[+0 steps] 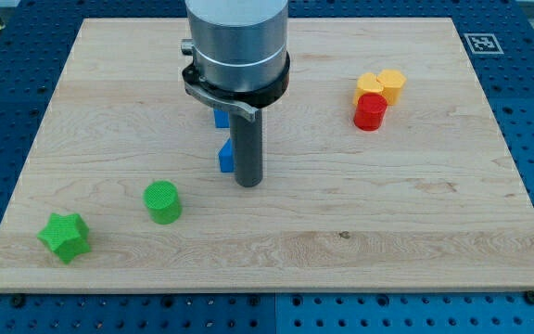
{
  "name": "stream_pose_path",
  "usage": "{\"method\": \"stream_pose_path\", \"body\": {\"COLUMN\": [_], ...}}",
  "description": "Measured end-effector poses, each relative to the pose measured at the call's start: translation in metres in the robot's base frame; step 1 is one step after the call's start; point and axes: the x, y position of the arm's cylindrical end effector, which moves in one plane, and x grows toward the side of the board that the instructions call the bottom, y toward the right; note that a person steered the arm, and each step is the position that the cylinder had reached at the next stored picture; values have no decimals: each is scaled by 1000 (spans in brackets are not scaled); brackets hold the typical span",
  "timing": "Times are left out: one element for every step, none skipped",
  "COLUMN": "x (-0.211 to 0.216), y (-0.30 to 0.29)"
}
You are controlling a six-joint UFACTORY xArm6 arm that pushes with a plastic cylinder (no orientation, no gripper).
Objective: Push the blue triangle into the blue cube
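My tip (248, 183) rests on the wooden board near the view's middle. A blue block (225, 158), partly hidden by the rod, sits just left of the tip and seems to touch it; its pointed top suggests the triangle. Another blue block (221, 118) shows as a small piece above it, mostly hidden behind the rod and arm housing; its shape cannot be made out. A small gap separates the two blue pieces.
A green cylinder (163, 201) and a green star-like block (65, 236) lie at the lower left. Two yellow blocks (381, 85) and a red cylinder (371, 111) cluster at the upper right. The board's edge (267, 289) runs along the bottom.
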Motion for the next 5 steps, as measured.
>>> {"method": "stream_pose_path", "body": {"x": [-10, -24, -31, -25, -33], "y": [-9, -23, -31, 0, 38]}}
